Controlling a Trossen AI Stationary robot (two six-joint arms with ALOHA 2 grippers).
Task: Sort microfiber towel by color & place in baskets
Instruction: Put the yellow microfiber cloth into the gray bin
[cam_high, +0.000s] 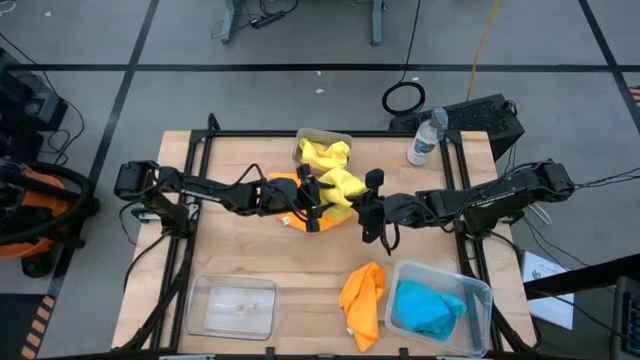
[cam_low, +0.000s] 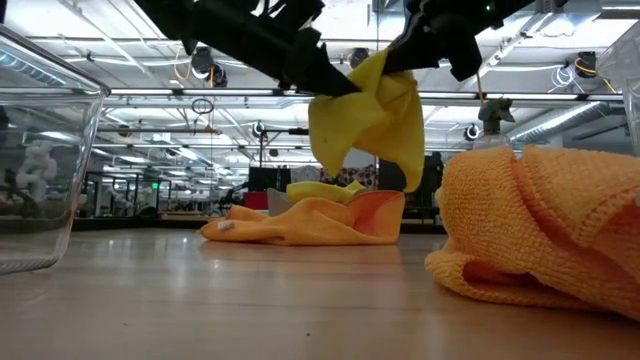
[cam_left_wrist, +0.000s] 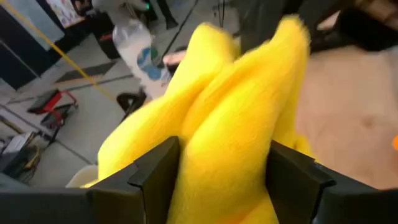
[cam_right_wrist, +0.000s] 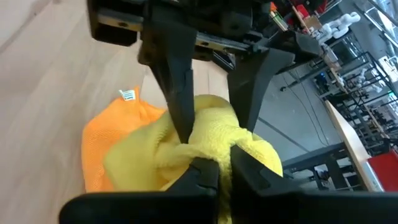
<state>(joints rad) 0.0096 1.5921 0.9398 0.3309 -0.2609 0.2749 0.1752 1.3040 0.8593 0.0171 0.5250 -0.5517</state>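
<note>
A yellow microfiber towel hangs over the middle of the table, held by my right gripper. My left gripper reaches it from the table's left and is part open around it. My right gripper comes from the right and is shut on it. Under it an orange towel lies crumpled on the table. A second yellow towel lies in the small basket at the far edge. Another orange towel lies near the front edge. A blue towel sits in the near right basket. My left gripper has a thick bunched fold of the yellow towel between its two part-open fingers, coming nearly level from the table's left. My right gripper pinches a small gathered bit of the same towel between its fingertips, slanting slightly down from the table's right. The towel hangs below both, clear of the table.
An empty clear basket stands at the near left. A clear water bottle stands at the far right, beside a dark box. Bare wood shows between the two near baskets and the grippers.
</note>
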